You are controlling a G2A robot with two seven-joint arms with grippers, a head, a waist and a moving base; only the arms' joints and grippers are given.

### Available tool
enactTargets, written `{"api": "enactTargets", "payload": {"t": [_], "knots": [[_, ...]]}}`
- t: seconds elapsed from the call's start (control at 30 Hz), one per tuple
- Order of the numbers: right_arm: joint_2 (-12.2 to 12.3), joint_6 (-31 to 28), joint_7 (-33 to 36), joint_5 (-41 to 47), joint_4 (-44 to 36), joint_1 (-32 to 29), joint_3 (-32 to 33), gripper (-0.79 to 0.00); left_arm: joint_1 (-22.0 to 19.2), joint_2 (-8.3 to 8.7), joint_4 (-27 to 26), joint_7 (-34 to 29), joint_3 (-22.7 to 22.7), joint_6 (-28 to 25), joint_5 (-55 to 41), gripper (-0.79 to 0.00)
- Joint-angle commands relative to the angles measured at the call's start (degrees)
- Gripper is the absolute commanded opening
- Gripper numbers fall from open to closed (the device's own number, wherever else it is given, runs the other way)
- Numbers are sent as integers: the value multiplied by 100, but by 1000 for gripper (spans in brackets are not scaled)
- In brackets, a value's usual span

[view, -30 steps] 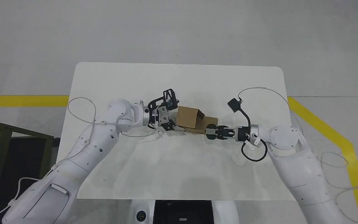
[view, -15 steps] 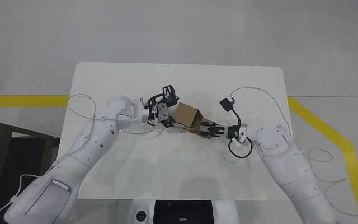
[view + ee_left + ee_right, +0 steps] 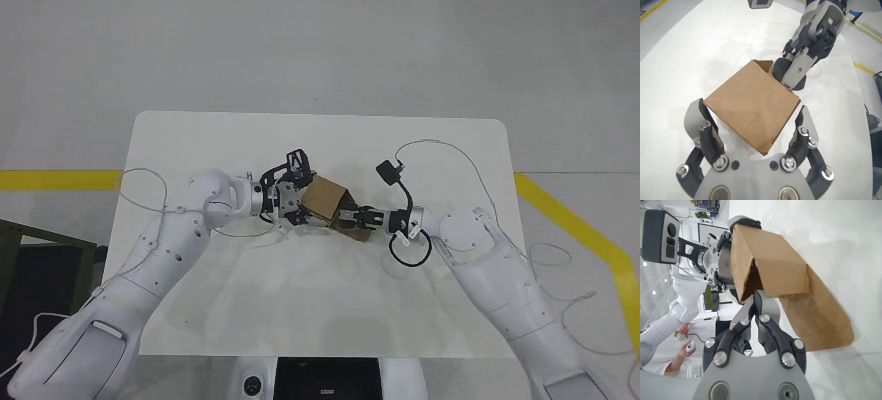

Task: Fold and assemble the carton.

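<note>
Flap folding judged in hand. Carton (image 3: 325,200) between jaws of open left gripper (image 3: 751,106); right gripper (image 3: 755,296) closed on cardboard edge at open end. Next: flap (image 3: 819,317) to be tucked inward.

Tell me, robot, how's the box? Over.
Left gripper open around carton. Right gripper shut, tips at its open end. Big flap not folded. Nothing blocking.

A robotics lab: white table (image 3: 200,130) on grey floor (image 3: 320,50) with yellow line (image 3: 60,180) markings.
</note>
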Motion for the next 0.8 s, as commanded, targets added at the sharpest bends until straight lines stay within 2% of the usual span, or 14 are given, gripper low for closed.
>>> {"api": "enactTargets", "payload": {"t": [0.0, 0.3, 0.77], "knots": [[-36, -49, -43, 12, 123, 102, -77, -785, 25, 11, -23, -43, -40, 18, -23, 0], [-200, -253, -324, 13, 690, 549, -341, -785, 251, 119, -209, -242, -346, 79, -123, 0], [-362, -608, -386, -102, 1325, 1028, -533, -785, 683, 340, -675, -450, -944, 163, -1, 0]]}}
